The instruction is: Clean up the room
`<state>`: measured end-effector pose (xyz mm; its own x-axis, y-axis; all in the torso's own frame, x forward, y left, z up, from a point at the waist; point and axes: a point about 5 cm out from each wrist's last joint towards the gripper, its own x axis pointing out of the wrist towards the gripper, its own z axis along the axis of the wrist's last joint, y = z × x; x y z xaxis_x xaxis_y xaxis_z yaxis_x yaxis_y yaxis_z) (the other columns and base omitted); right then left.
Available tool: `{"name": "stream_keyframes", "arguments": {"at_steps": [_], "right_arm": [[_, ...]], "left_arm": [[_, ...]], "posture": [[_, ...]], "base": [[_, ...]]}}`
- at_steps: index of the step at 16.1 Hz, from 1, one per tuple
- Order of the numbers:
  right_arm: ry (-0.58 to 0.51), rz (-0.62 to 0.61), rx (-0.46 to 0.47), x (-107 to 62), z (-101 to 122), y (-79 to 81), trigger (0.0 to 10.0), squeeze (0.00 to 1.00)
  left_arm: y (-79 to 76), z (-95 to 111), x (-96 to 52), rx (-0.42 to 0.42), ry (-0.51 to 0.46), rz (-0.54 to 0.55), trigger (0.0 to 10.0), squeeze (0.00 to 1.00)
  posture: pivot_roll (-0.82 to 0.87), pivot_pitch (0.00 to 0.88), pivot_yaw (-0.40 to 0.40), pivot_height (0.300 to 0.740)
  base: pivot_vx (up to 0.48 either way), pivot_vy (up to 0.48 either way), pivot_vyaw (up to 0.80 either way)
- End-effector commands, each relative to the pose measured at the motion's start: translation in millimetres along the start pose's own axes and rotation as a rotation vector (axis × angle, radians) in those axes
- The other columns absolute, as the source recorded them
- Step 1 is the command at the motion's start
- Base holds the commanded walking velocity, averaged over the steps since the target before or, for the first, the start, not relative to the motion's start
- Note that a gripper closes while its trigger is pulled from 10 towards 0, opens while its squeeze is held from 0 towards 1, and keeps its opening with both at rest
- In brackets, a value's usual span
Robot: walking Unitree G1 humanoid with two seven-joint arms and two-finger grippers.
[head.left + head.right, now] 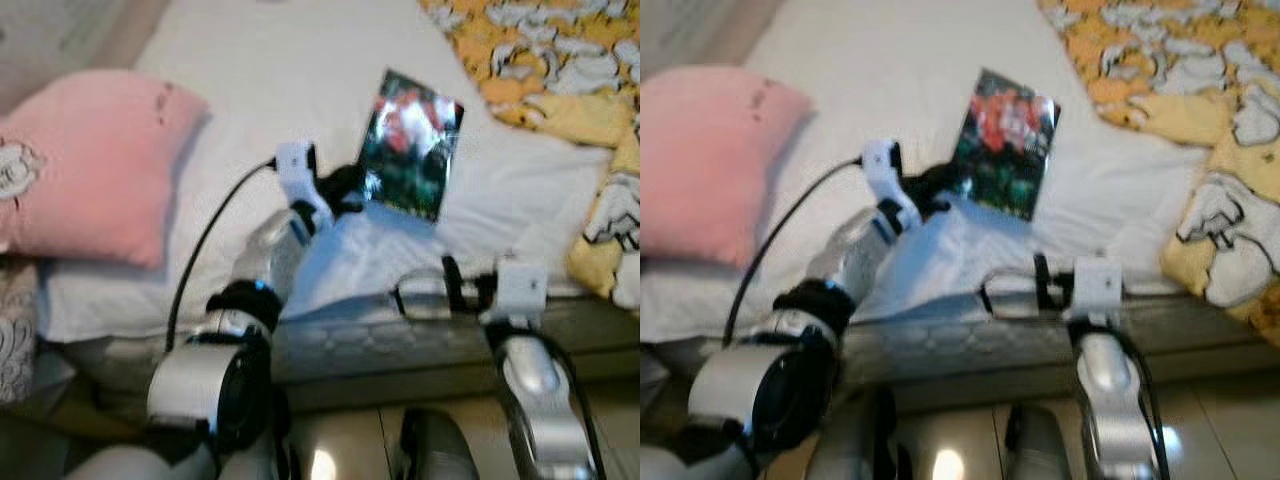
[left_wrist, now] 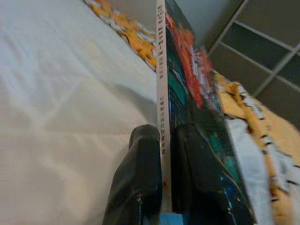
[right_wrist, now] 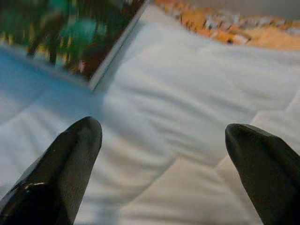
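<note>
Fingers (image 2: 140, 173) of the left gripper (image 1: 352, 190) are pinched tight on the lower edge of a book (image 1: 412, 145), one black finger on each side of its white spine; the left wrist view shows them closed with just the book's thickness between them. That book is lifted off the white bed (image 1: 300, 60), its dark cover with red and green print facing up toward the head camera, tilted, its long axis running away from the gripper toward the far side of the bed. The right gripper (image 3: 164, 136) hovers at the near edge of the mattress with its fingers spread wide, holding nothing. A pink pillow (image 1: 90, 165) lies on the robot's left, a yellow patterned blanket (image 1: 560, 70) on its right.
</note>
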<state>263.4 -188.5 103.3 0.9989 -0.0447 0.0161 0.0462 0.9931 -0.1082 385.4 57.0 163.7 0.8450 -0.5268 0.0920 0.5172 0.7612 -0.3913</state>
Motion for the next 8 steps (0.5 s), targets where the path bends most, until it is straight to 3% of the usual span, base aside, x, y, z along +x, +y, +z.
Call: {"name": "stream_keyframes", "arguments": {"at_steps": [1, 4, 6, 7, 8], "right_arm": [[0.027, -0.021, 0.009, -3.1, -9.0, -6.3, 10.0, 0.0], [0.023, 0.013, 0.022, -0.3, -8.8, -0.9, 10.0, 0.0], [0.019, 0.018, 0.018, 0.6, -9.1, -0.1, 10.0, 0.0], [0.022, 0.021, 0.013, 0.8, -11.1, 0.0, 10.0, 0.0], [0.04, 0.023, 0.004, 0.6, -14.6, 0.0, 10.0, 0.0]], "left_arm": [[8.1, 27.4, -2.0, 0.084, -0.123, 0.038, 0.0, 0.0], [12.8, 13.1, -7.1, 0.131, -0.072, 0.092, 0.0, 0.0], [11.3, 10.7, -7.8, 0.127, -0.068, 0.087, 0.0, 0.0], [5.6, 1.0, -7.4, 0.133, -0.016, 0.04, 0.0, 0.0], [1.0, -11.5, -7.2, 0.156, 0.06, 0.015, 4.2, 0.0]], "posture": [[-0.09, 0.0, 0.058, 0.617], [-0.09, 0.0, 0.053, 0.642], [-0.09, 0.0, 0.047, 0.652], [-0.09, 0.0, 0.047, 0.662], [-0.09, 0.0, 0.047, 0.672]], "base": [[0.0, 0.0, 0.0], [0.0, 0.0, 0.0], [0.0, 0.0, 0.0], [0.0, 0.0, 0.0], [0.0, 0.0, 0.0]]}}
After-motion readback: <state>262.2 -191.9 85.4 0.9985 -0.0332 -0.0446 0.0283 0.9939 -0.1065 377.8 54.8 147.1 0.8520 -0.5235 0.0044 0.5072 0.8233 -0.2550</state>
